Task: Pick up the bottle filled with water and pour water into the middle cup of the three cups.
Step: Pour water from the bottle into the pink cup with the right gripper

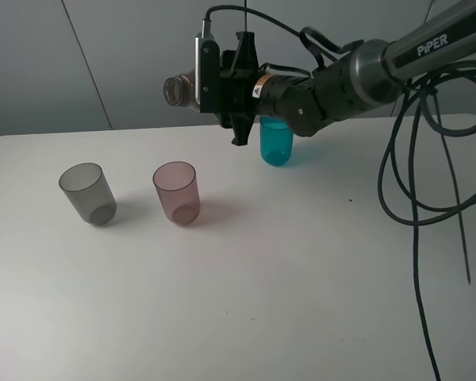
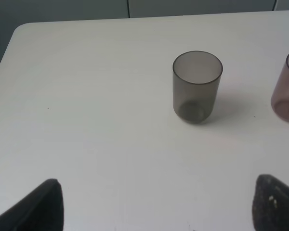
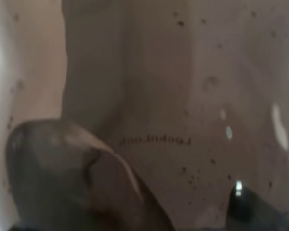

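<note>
- Middle cup point(image 1: 176, 193): upright, left of centre, nothing above it.
- Bottle point(image 1: 178, 89): aloft, lying level, mouth leftward, right of and farther than that cup; centre mouth over rim, then tip slowly.
- Right gripper point(image 1: 239, 91): clamped on bottle.

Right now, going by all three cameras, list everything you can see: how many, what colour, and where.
Table: one, white, under everything.
Grey cup: one, smoky grey, upright, left end of the table in the high view.
Pink cup: one, pink, upright, beside the grey cup but not touching it.
Teal cup: one, teal, upright, farther back, partly hidden behind the right arm.
Bottle: one, smoky brown-grey, held sideways in the air by the right gripper.
Cables: several, black, hanging from the right arm.
Left gripper: one, black, open and empty, over bare table near the grey cup.
Right gripper: one, black, shut on the bottle, above the table.
</note>
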{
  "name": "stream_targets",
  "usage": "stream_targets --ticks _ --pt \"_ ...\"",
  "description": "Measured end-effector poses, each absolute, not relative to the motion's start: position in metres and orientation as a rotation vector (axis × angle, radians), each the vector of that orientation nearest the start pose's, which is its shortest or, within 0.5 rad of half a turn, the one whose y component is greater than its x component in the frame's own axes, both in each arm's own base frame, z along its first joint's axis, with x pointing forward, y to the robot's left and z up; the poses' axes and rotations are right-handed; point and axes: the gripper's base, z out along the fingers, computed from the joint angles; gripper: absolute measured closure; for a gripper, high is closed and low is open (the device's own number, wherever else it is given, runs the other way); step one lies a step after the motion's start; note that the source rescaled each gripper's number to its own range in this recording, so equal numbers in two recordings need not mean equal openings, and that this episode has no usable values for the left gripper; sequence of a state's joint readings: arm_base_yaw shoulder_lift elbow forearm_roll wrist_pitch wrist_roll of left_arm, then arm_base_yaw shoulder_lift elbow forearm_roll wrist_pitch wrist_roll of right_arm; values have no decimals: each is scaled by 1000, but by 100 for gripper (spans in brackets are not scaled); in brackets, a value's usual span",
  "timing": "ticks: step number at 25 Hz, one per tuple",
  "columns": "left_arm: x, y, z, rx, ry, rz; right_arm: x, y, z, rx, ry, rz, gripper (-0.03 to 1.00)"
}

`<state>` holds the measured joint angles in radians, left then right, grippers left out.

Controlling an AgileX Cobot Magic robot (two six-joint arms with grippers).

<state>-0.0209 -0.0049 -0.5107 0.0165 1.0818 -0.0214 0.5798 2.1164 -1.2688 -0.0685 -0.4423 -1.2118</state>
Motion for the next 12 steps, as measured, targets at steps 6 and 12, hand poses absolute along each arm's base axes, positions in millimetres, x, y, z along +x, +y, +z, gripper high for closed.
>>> stream_targets --ticks 6,12 --pt "-8 1 279 0 2050 -5 387 256 156 -1543 1109 -460 97" --pt "-8 1 279 0 2050 -5 386 257 157 -1592 1030 -519 97"
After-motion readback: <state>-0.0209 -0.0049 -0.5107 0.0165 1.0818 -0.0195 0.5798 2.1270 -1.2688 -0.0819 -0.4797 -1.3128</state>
